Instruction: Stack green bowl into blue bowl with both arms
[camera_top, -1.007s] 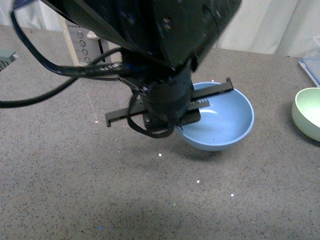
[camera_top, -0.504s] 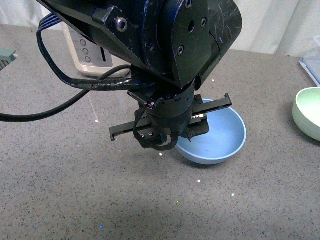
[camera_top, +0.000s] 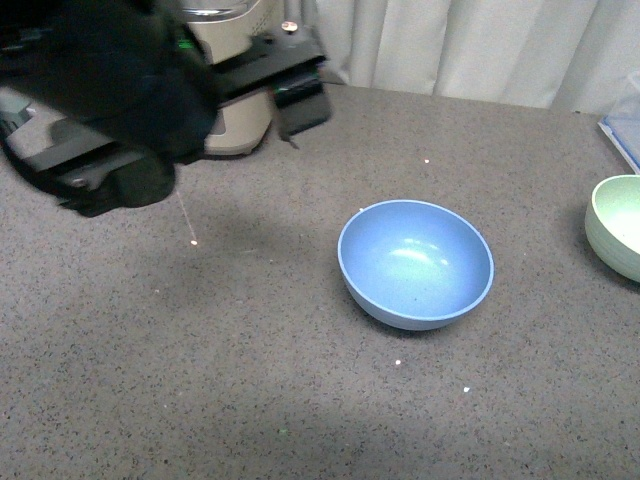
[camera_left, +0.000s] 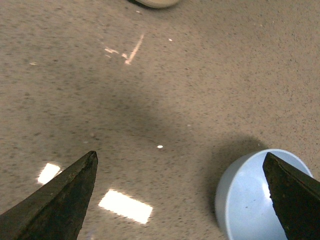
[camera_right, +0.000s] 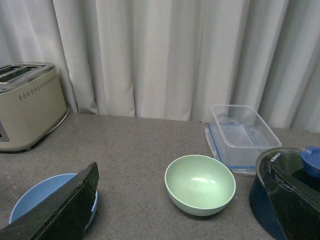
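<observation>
left arm (camera_top: 110, 110) has come off the blue bowl (camera_top: 415, 262) since half a sec ago & swung up toward the far-left corner of the worktop (camera_top: 200, 400). it hung right over the bowl then; now the bowl is uncovered, upright, alone at about mid-worktop w/ nothing in it. left gripper (camera_left: 175, 200) in its wrist view: fingers spread wide, only bare worktop btwn them, blue bowl off by one fingertip, not touched. further over, green bowl (camera_top: 615, 225) sits at the right edge, cut by the frame in front view, upright, empty, well apart from the blue one. right gripper (camera_right: 175, 205) also spread, holding nothing. its wrist cam looks straight at the green bowl, which shows btwn the two fingertips & not touching either, so right gripper is clearly the nearer one, bowl dead ahead, blue bowl off to its left. bowl's round so no axis to line up; prob. next = right gripper fwd & down onto the near rim. behind: cream toaster (camera_right: 27, 105) at far-left corner, clear tub (camera_right: 242, 132) toward far-right, curtain (camera_right: 150, 50) at back.
</observation>
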